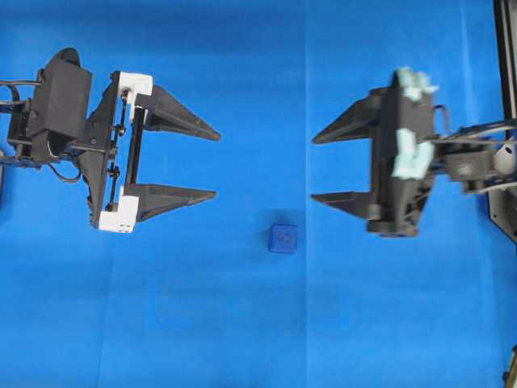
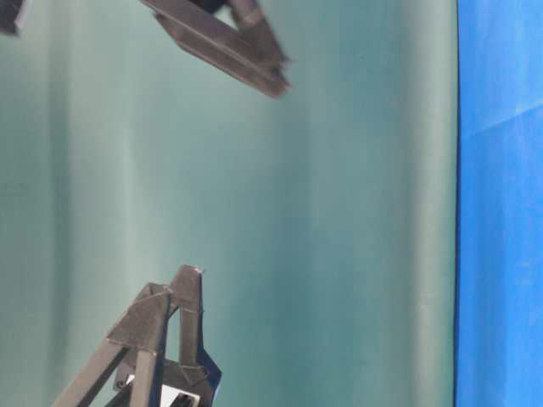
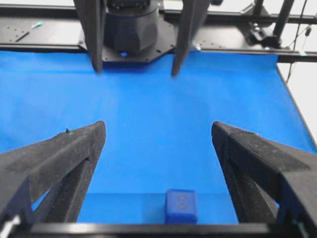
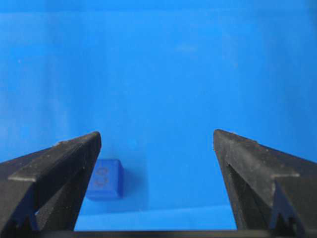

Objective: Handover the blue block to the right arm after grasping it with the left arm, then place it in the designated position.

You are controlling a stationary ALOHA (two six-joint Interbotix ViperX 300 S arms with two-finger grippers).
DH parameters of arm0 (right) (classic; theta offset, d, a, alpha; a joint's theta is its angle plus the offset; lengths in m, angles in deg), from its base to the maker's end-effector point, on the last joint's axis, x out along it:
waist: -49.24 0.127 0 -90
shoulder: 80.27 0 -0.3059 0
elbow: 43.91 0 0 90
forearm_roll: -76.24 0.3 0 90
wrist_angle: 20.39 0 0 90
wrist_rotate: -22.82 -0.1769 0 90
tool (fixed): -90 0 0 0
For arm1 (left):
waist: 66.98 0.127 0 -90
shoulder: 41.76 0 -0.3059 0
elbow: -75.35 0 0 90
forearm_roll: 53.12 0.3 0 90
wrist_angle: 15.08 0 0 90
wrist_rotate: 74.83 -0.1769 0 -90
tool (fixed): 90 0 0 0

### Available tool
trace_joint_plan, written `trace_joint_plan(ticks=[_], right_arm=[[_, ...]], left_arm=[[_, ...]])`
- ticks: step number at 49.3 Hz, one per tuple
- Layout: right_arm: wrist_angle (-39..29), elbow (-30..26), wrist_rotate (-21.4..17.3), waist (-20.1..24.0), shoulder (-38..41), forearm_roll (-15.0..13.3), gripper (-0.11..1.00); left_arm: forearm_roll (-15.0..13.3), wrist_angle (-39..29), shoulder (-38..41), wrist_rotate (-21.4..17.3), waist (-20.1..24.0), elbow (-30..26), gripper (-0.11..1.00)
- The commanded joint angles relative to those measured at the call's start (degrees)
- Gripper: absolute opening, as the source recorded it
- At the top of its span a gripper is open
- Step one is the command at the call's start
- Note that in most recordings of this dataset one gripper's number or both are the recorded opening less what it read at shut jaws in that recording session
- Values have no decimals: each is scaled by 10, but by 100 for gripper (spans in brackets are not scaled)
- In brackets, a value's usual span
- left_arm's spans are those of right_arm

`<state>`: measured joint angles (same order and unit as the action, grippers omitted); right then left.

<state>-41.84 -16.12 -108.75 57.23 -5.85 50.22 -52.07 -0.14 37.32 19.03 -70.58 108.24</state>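
- The small dark-blue cube [image 1: 283, 238], the task's block, rests flat on the bright blue cloth covering the counter [image 1: 242, 339], near the counter's middle and toward its near edge in the overhead view; nothing touches it.
- The left claw [image 1: 216, 164], with pointed black fingers on white mounting blocks, stands wide open and empty; the cube lies ahead of it and off to one side, outside the line of its fingers.
- The right claw [image 1: 313, 167], black-mounted with a pale grey-green wrist part, is likewise spread and empty, well apart from the cube.
- Judgement: both claws lie about equally near; the left must shift sideways to straddle the cube.
- The cube has no long axis.
- Its top face bears a faint round embossed mark; no legible writing or brand shows.
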Motion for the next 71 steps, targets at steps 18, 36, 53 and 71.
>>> trace_joint_plan(ticks=[18, 36, 53, 71], right_arm=[[11, 6, -2, -1, -32, -18, 90], [115, 13, -2, -42, -54, -35, 90], [140, 18, -1, -53, -62, -45, 90], [141, 19, -1, -53, -62, -45, 90]], left_arm=[[1, 4, -11, 0, 2, -8, 93], [1, 5, -12, 0, 2, -6, 93], [1, 7, -16, -2, 2, -7, 93], [1, 8, -15, -2, 2, -6, 93]])
